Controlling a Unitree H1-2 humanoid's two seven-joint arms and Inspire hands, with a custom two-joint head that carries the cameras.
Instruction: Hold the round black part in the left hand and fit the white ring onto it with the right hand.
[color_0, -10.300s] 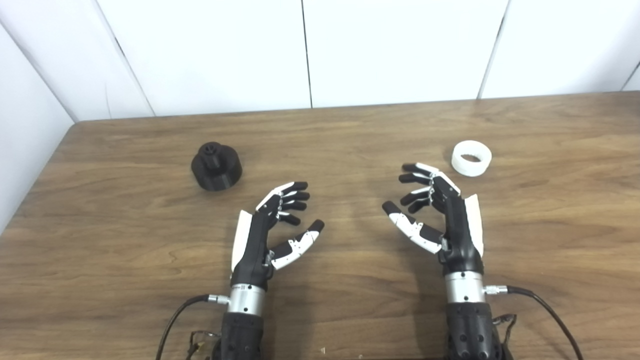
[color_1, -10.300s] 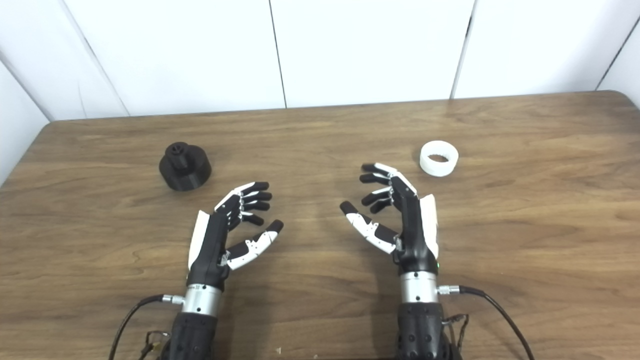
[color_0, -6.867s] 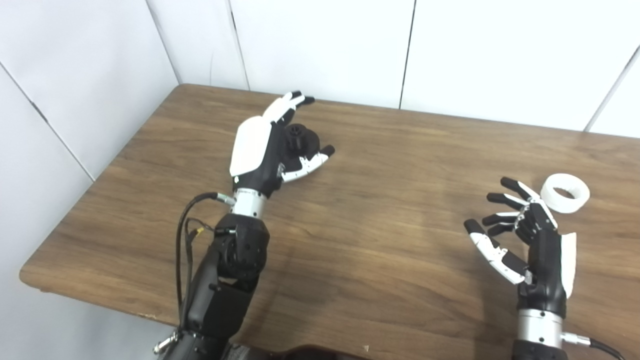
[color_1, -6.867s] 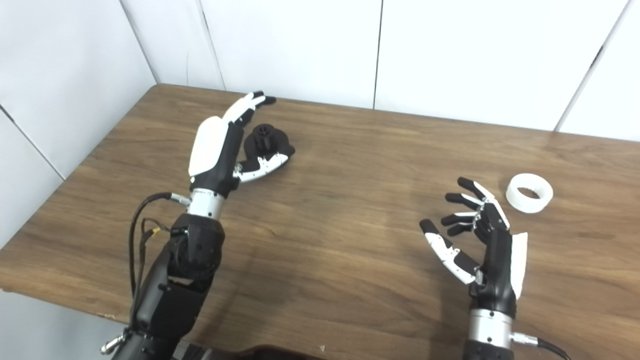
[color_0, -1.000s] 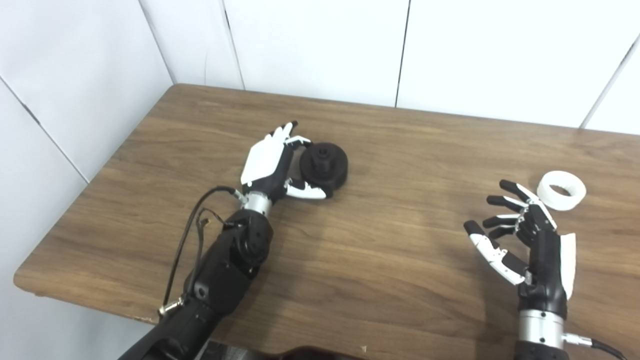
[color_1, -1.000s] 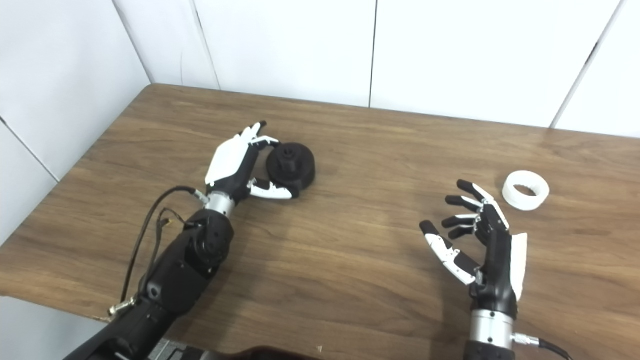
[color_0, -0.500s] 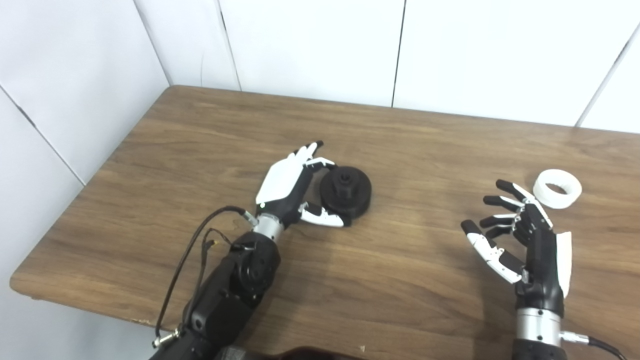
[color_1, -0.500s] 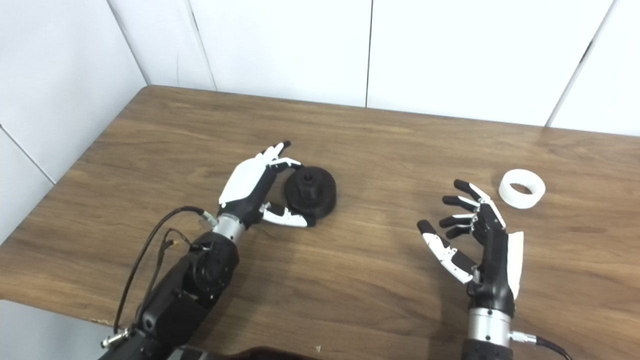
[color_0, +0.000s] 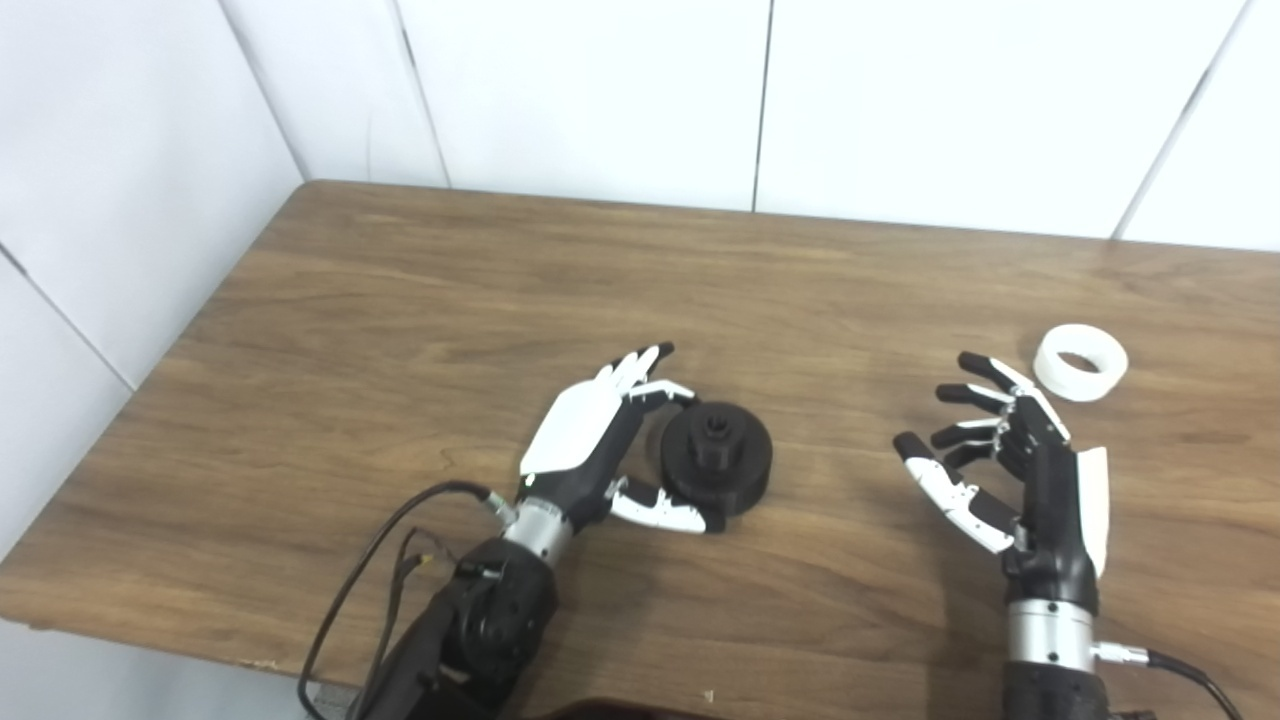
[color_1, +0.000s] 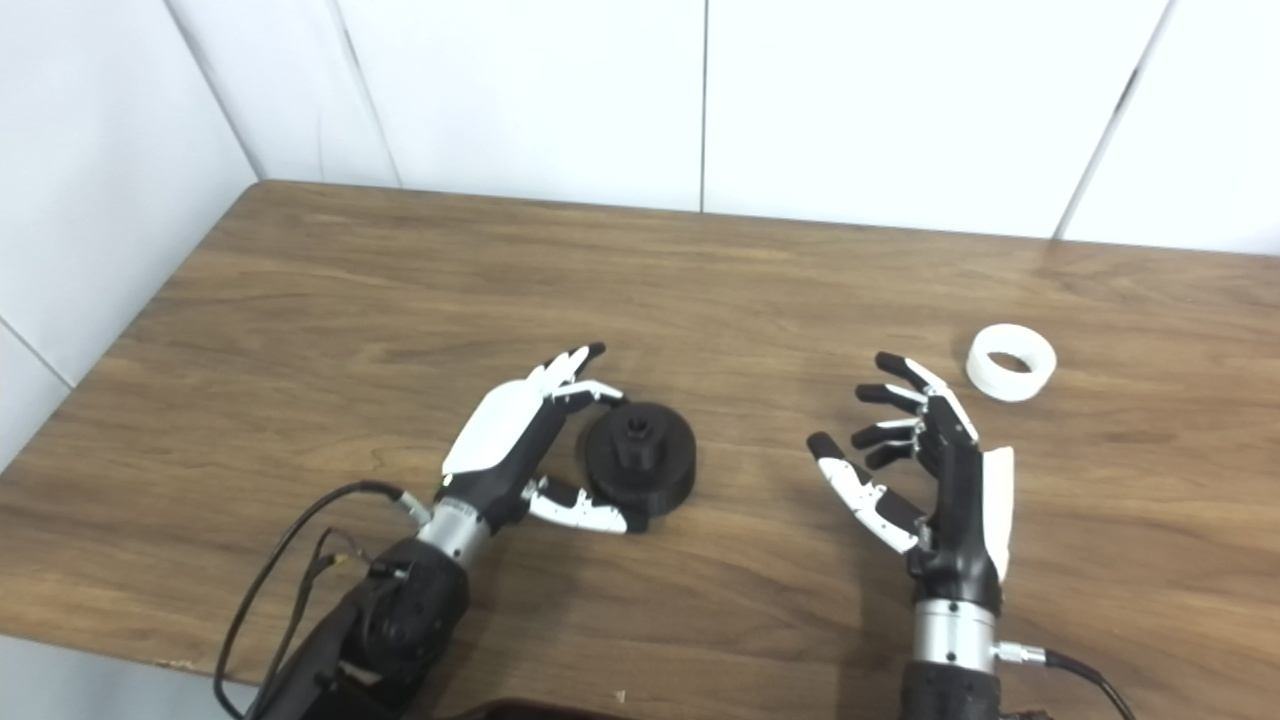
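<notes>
Cupping the black part (color_0: 717, 458) between thumb below and fingers (color_0: 640, 368) curled over its far-left edge, the left hand (color_0: 590, 440) holds it loosely against the palm side, the part's wide base apparently sitting on the table (color_0: 400, 300) with its small hub pointing up. Compared with a second ago, the hand and part together have travelled a little toward the near side of the table and to the right, while the camera has also swung a little to the right, so some of that shift is only apparent. The grip itself has opened wider: mostly open, not wrapped tight. The right hand (color_0: 1020, 460) has stayed put, fingers spread and thumb out, holding nothing, palm turned toward the left. The white ring (color_0: 1080, 362) lies flat on the table just beyond and to the right of those fingertips, untouched. By my reading, the part is being dragged into a working spot between the two hands; it is not yet lifted, and picking up the ring has not begun.
</notes>
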